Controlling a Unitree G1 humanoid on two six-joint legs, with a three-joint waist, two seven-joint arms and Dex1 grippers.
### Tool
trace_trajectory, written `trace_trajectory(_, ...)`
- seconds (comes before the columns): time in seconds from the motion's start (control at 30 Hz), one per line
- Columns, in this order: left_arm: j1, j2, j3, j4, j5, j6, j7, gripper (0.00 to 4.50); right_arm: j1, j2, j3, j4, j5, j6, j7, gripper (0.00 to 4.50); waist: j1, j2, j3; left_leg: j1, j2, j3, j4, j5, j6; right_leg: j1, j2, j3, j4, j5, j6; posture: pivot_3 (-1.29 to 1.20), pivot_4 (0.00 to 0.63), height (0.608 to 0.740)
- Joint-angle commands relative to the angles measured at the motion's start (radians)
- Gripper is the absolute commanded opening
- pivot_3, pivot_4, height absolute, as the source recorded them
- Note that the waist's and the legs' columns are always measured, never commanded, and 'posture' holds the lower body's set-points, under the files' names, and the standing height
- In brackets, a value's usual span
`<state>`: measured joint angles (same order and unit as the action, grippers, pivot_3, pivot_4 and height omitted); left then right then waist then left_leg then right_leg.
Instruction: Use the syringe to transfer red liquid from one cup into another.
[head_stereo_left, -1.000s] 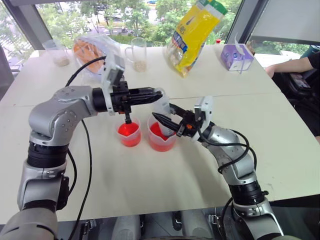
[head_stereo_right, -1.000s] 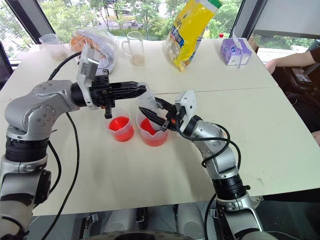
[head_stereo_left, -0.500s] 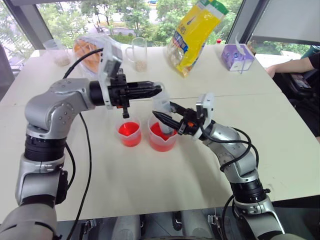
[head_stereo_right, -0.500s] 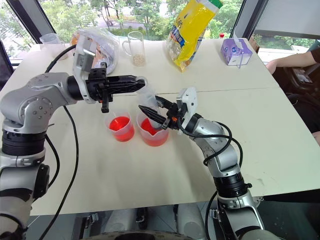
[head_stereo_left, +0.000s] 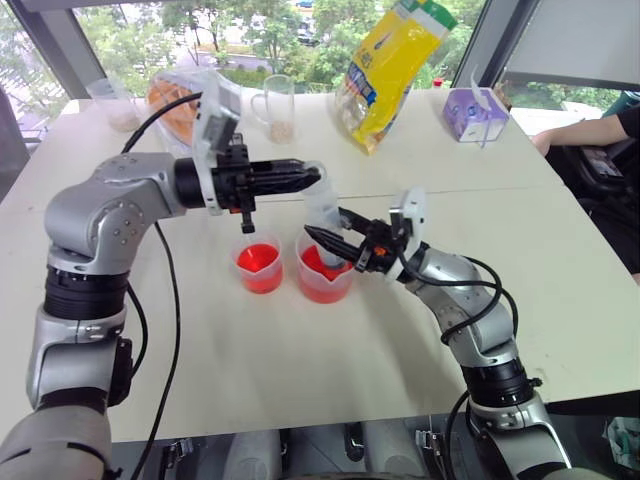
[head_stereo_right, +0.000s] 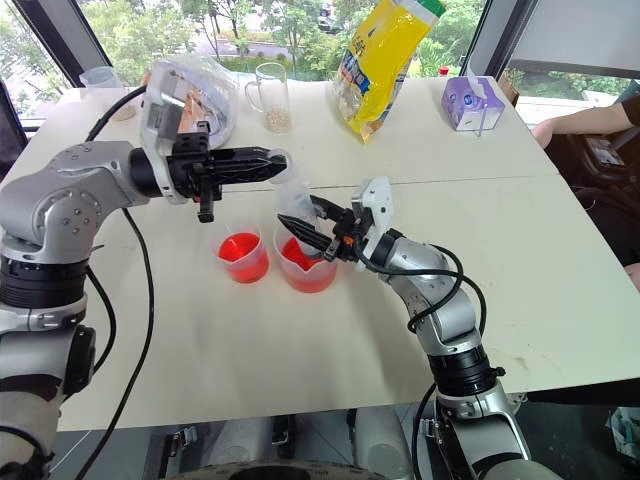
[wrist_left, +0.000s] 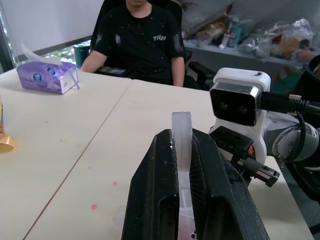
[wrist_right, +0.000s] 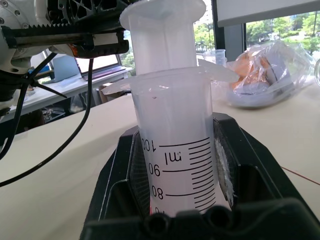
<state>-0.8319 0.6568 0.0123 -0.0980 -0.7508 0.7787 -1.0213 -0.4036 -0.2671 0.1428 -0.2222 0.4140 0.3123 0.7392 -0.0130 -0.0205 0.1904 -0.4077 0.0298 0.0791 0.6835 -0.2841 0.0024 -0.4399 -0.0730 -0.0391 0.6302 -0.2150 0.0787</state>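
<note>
The clear syringe (head_stereo_left: 325, 212) stands upright with its tip down in the larger cup (head_stereo_left: 323, 280), which holds red liquid (head_stereo_left: 318, 268). My right gripper (head_stereo_left: 320, 238) is shut on its barrel (wrist_right: 175, 165), where printed graduations show. My left gripper (head_stereo_left: 312, 178) reaches in level from the left and is shut on the plunger's top (wrist_left: 181, 145). The plunger (wrist_right: 162, 35) stands partly out of the barrel. The smaller cup (head_stereo_left: 258, 268), also with red liquid, sits just left of the larger one, below my left gripper.
Along the back of the white table (head_stereo_left: 300, 370) are a yellow bag (head_stereo_left: 390, 65), a purple tissue box (head_stereo_left: 473, 112), a glass mug (head_stereo_left: 275, 105), a clear bag with orange contents (head_stereo_left: 180, 100) and a small cup (head_stereo_left: 112, 105). A person's arm (head_stereo_left: 590, 130) rests at the far right edge.
My left gripper stands slightly higher than a second ago, with the plunger top still in it. The right gripper, the barrel and both cups have stayed in place.
</note>
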Motion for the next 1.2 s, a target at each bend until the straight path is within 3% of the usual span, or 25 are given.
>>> trace_trajectory(0.03, -0.054, 0.031, 0.098, -0.003, 0.02, -0.056, 0.041, 0.02, 0.025, -0.017, 0.042, -0.019, -0.001, 0.014, 0.041, 1.37, 0.0, 0.0, 0.0, 0.0, 0.0, 0.0, 0.0, 0.0, 0.0, 0.0, 0.0, 0.0, 0.0, 0.0, 0.0, 0.0, 0.15, 0.74)
trace_trajectory(0.53, -0.006, 0.041, 0.077, -0.044, 0.001, -0.025, 0.027, 0.02, -0.032, -0.007, 0.016, -0.025, 0.012, 0.019, 0.026, 1.37, 0.0, 0.0, 0.0, 0.0, 0.0, 0.0, 0.0, 0.0, 0.0, 0.0, 0.0, 0.0, 0.0, 0.0, 0.0, 0.0, 0.15, 0.74)
trace_trajectory(0.57, -0.003, 0.04, 0.079, -0.047, -0.004, -0.017, 0.03, 0.85, -0.038, -0.006, 0.012, -0.026, 0.014, 0.019, 0.025, 1.37, -0.001, 0.0, 0.0, 0.0, 0.0, 0.0, 0.0, 0.0, 0.0, 0.0, 0.0, 0.0, 0.0, 0.0, 0.0, 0.0, 0.15, 0.74)
trace_trajectory(0.63, 0.005, 0.039, 0.081, -0.053, -0.011, -0.009, 0.033, 1.64, -0.047, -0.004, 0.005, -0.027, 0.016, 0.021, 0.023, 1.37, 0.0, 0.0, 0.0, 0.0, 0.0, 0.0, 0.0, 0.0, 0.0, 0.0, 0.0, 0.0, 0.0, 0.0, 0.0, 0.0, 0.15, 0.74)
trace_trajectory(0.77, 0.054, 0.054, 0.104, -0.085, -0.029, 0.007, 0.032, 3.66, -0.076, 0.002, -0.015, -0.037, 0.028, 0.033, 0.013, 1.37, 0.0, 0.0, 0.0, 0.0, 0.0, 0.0, 0.0, 0.0, 0.0, 0.0, 0.0, 0.0, 0.0, 0.0, 0.0, 0.0, 0.15, 0.74)
trace_trajectory(1.03, 0.119, 0.153, 0.245, -0.112, -0.112, 0.055, 0.032, 3.66, -0.115, 0.011, -0.045, -0.061, 0.065, 0.069, -0.01, 1.37, -0.001, 0.0, 0.0, 0.0, 0.001, 0.0, 0.0, 0.0, 0.0, -0.001, 0.0, 0.0, 0.0, 0.0, 0.0, 0.0, 0.15, 0.74)
trace_trajectory(1.2, 0.123, 0.227, 0.366, -0.083, -0.183, 0.101, 0.05, 3.66, -0.23, 0.038, -0.096, -0.089, 0.161, 0.147, -0.056, 1.37, -0.002, 0.0, 0.0, 0.0, 0.002, 0.0, 0.0, 0.0, 0.0, -0.001, 0.0, 0.0, 0.0, 0.0, 0.0, 0.0, 0.15, 0.74)
